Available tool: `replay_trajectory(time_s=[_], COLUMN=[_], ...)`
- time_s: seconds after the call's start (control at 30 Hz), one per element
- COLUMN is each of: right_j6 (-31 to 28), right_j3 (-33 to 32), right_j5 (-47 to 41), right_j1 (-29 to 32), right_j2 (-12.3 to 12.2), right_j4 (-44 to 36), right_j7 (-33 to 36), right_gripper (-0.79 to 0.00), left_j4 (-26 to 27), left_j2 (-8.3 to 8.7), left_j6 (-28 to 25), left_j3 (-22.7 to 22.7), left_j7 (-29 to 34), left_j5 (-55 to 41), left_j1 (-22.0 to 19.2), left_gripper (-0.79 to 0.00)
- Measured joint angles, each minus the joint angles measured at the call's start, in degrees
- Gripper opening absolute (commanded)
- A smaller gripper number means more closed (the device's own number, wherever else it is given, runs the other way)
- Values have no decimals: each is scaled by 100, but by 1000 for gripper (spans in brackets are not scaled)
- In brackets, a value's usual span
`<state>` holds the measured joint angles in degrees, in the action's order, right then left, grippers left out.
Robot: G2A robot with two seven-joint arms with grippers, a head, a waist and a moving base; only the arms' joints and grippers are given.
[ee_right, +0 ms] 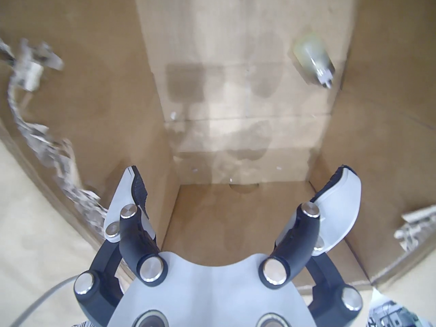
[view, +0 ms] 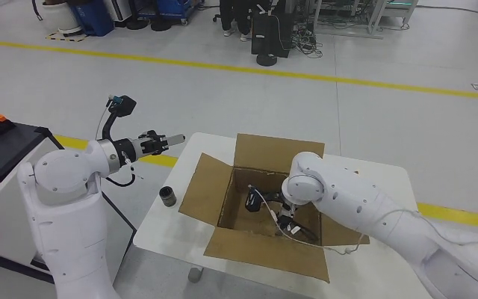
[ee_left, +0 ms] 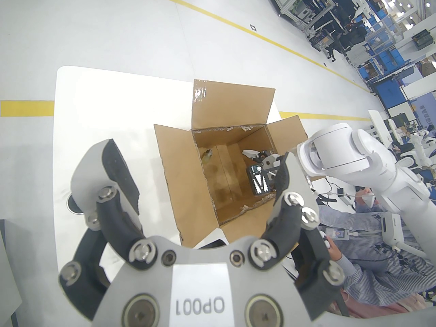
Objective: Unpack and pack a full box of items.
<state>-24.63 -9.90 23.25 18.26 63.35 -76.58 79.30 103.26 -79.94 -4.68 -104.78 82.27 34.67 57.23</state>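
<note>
An open cardboard box (view: 261, 153) stands on the white table (view: 373, 179), all its flaps folded out. Inside it, my right gripper (view: 263, 203) hangs open with nothing between its fingers (ee_right: 340, 188). A small pale bulb-like item (ee_right: 313, 59) lies on the box floor (ee_right: 238, 103), well ahead of the right gripper (ee_right: 238, 185) and near one wall. My left gripper (view: 175, 139) is held in the air beyond the table's left edge, open and empty. Seen from there, the box (ee_left: 177, 168) holds the small item (ee_left: 206, 155) and the right gripper (ee_left: 259, 158).
A short dark cylinder (view: 169, 196) stands on the table left of the box, below the left gripper. Torn tape hangs along the box rims (ee_right: 51, 144). Bare tabletop lies right of the box.
</note>
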Motion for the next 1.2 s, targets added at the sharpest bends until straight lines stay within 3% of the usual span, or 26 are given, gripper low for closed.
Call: replay_trajectory(time_s=[0.23,0.6,0.87,0.97,1.2], right_j6=[371,430,-92,-385,-310], right_j3=[17,16,16,16,16], right_j5=[917,1101,1733,1860,1847], right_j1=[-88,129,284,329,325], right_j2=[176,988,1525,1588,1582], right_j4=[42,1113,2060,2202,2189], right_j7=[386,469,-51,-340,-268], right_gripper=[0,0,0,0,0], left_j4=[0,0,0,0,0], left_j2=[0,0,0,0,0], left_j6=[0,0,0,0,0], left_j3=[0,0,0,0,0], left_j7=[0,0,0,0,0], left_j5=[0,0,0,0,0], left_j1=[0,0,0,0,0], left_gripper=[0,0,0,0,0])
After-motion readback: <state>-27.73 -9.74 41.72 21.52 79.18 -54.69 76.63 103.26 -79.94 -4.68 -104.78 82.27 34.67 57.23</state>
